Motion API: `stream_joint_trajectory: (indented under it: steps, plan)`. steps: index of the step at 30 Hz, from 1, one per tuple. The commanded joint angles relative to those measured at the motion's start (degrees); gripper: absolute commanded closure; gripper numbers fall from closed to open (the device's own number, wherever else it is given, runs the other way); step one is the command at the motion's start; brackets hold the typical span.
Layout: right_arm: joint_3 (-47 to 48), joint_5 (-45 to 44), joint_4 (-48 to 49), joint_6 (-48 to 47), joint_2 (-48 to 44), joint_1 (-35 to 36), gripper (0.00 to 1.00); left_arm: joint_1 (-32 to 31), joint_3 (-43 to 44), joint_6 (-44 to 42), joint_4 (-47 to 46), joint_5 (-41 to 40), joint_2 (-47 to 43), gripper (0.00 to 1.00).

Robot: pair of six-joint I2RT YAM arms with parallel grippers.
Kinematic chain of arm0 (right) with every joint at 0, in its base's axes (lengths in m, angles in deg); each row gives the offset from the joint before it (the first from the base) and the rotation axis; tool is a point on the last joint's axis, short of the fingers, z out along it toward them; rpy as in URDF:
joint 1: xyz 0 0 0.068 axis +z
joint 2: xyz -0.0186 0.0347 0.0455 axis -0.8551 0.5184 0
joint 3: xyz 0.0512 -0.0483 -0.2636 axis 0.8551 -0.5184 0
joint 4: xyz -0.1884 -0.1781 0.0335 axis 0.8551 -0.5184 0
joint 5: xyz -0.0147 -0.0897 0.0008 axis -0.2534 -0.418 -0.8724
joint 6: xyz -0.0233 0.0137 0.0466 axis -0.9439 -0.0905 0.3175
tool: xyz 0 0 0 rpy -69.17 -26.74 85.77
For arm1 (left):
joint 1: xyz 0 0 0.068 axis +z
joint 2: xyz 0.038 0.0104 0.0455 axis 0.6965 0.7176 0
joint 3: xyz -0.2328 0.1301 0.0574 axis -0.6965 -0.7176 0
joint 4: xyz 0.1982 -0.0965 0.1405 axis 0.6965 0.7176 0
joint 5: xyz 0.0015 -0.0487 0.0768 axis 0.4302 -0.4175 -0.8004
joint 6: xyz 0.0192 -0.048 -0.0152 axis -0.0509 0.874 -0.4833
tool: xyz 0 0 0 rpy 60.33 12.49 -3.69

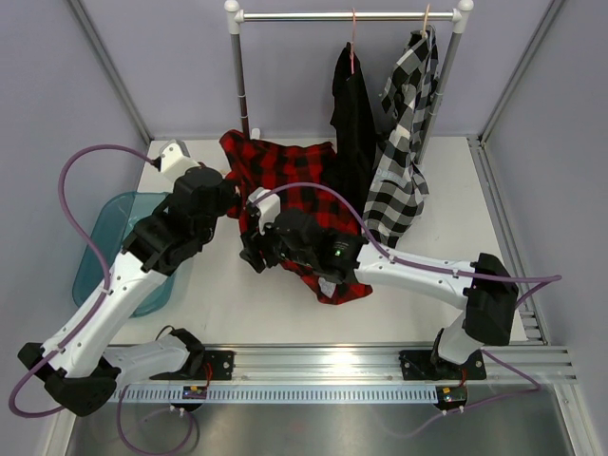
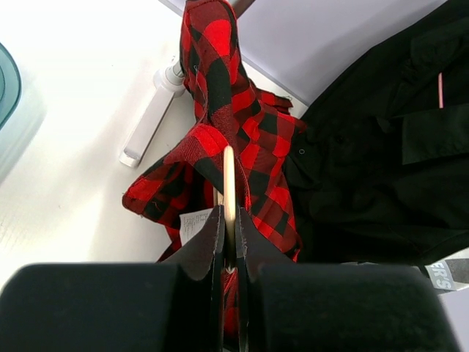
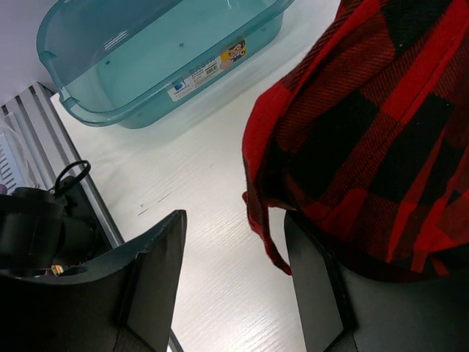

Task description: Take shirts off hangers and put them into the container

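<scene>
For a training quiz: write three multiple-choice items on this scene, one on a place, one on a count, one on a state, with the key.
1. The container stands: A) on the table's left side; B) in its middle; C) on its right side.
2. Shirts hanging on the rail: A) one; B) two; C) three.
3. The left gripper is: A) wide open; B) shut on a wooden hanger; C) shut on the container's rim.
Key: 1 A, it sits at the left in the top view. 2 B, the black shirt and check shirt hang, while the red plaid shirt is held up on the hanger in the left gripper. 3 B, it pinches the thin tan strip seen edge-on.
</scene>
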Motion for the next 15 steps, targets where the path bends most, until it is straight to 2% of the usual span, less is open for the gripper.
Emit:
stream_joint_trajectory:
  steps: [1, 6, 11, 13, 15]
  plan:
    - [0.7, 2.0, 0.7, -1.6, 0.5, -0.6, 0.36, 0.1, 1.9, 0.7, -5.1, 0.1, -2.7, 1.00]
    - [1.5, -0.3, 1.3, -1.6, 1.8, -0.6, 0.42, 0.1, 2.3, 2.0, -5.1, 1.6, -2.8, 1.00]
    - [1.7, -2.1, 2.4, -1.3, 3.1, -0.6, 0.52, 0.1, 2.9, 2.4, -4.5, 1.9, -2.9, 1.00]
    - [1.5, -2.1, 3.1, -1.3, 3.7, -0.6, 0.59, 0.1, 2.7, 2.4, -4.5, 1.8, -3.4, 1.00]
    - [0.9, -2.4, 3.5, -1.2, 3.5, -0.6, 0.77, 0.1, 2.6, 2.0, -4.5, 1.8, -3.4, 1.00]
